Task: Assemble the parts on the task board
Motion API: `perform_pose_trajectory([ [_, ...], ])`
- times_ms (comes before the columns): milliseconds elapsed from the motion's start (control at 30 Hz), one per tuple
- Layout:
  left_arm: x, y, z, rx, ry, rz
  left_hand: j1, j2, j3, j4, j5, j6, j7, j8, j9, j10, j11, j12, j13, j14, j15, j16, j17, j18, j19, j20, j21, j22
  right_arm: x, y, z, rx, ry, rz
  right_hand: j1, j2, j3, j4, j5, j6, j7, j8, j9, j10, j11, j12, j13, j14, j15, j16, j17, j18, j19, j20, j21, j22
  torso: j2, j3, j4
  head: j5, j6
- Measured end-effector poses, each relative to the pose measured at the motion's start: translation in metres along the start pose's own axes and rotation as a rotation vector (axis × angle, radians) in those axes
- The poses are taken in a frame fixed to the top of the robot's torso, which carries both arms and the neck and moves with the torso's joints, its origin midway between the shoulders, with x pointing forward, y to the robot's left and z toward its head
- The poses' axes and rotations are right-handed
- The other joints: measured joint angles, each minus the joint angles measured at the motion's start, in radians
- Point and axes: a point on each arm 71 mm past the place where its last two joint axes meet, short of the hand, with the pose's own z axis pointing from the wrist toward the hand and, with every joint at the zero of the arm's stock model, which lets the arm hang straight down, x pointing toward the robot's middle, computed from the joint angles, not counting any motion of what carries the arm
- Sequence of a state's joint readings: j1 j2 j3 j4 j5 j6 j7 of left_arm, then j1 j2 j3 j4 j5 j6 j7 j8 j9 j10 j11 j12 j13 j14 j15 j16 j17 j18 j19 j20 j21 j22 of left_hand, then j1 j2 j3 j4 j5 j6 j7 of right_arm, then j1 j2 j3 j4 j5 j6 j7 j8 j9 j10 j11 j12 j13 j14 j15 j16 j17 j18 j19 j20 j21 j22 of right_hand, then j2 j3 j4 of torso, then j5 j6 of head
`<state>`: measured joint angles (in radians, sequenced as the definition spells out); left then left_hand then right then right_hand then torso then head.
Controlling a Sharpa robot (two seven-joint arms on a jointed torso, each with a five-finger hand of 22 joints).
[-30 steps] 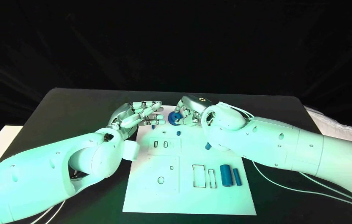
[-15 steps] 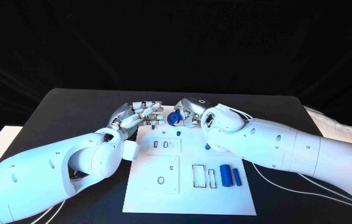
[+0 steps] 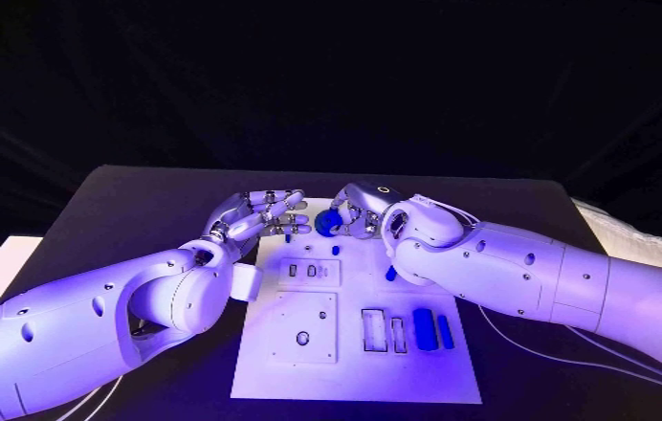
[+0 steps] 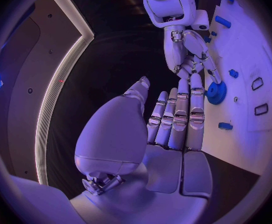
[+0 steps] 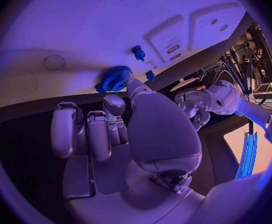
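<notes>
The white task board [image 3: 276,364] lies mid-table. At its far edge a blue gear [image 3: 331,222] sits between my two hands. My right hand [image 3: 359,212] pinches the gear [image 5: 115,78] between thumb and a fingertip [image 5: 114,103]; its other fingers are curled. My left hand [image 3: 262,212] hovers beside the gear [image 4: 217,92] with fingers [image 4: 179,114] straight and together, holding nothing. A small blue peg [image 5: 137,51] stands on the board near the gear. Two blue bars [image 3: 425,328] lie side by side at the board's near right.
Small blue pieces lie on the board: one [image 3: 392,273] by my right forearm and one [image 4: 226,126] near my left fingertips. Slots and holes [image 3: 312,270] mark the board's middle. Black table [image 3: 124,210] surrounds the board.
</notes>
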<state>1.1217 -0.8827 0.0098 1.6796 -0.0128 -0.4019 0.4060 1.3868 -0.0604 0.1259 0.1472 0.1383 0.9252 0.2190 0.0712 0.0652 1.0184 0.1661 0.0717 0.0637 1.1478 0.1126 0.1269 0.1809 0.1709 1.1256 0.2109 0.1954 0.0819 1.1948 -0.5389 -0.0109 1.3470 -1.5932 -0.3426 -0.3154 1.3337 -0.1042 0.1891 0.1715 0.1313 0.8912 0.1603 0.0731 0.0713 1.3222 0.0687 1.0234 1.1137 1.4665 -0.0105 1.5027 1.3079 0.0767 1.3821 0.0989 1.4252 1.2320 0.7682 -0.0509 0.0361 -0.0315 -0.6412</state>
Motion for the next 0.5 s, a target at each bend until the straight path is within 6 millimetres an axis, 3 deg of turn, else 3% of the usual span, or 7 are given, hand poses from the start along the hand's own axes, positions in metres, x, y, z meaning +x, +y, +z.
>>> perform_pose_trajectory([
  [300, -0.0009, 0.0, -0.0001, -0.001, -0.002, 0.001, 0.0, 0.0, 0.004, -0.004, 0.0, 0.0, 0.0, 0.0, 0.0, 0.0, 0.0, 0.0, 0.0, 0.0, 0.0, 0.0, 0.002, 0.0, 0.0, 0.0, 0.0, -0.001, -0.0003, -0.0001, -0.0039, -0.013, 0.017, 0.057, -0.018, 0.028, -0.021, 0.032, 0.026, 0.036, -0.008, 0.008, 0.001, 0.028, -0.004, 0.059, 0.053, 0.0, 0.0, 0.0, 0.0, 0.0, 0.004, -0.004, 0.005, 0.019, 0.0, 0.0002, -0.0007, 0.002, -0.002],
  [500, -0.0004, 0.0003, 0.0004, -0.001, -0.001, 0.0, 0.0, 0.0, 0.004, -0.004, 0.0, 0.0, 0.0, 0.0, 0.0, 0.0, 0.0, 0.0, 0.0, 0.0, 0.0, 0.0, 0.002, 0.0, 0.0, 0.0, 0.0, -0.001, 0.0022, 0.0041, -0.0016, -0.018, 0.041, 0.084, -0.022, 0.024, -0.023, 0.034, 0.026, 0.036, -0.009, 0.008, -0.001, 0.028, -0.004, 0.059, 0.053, 0.0, 0.0, 0.0, 0.0, 0.0, 0.004, -0.004, 0.005, 0.019, 0.0, 0.0, 0.0005, 0.001, -0.002],
])
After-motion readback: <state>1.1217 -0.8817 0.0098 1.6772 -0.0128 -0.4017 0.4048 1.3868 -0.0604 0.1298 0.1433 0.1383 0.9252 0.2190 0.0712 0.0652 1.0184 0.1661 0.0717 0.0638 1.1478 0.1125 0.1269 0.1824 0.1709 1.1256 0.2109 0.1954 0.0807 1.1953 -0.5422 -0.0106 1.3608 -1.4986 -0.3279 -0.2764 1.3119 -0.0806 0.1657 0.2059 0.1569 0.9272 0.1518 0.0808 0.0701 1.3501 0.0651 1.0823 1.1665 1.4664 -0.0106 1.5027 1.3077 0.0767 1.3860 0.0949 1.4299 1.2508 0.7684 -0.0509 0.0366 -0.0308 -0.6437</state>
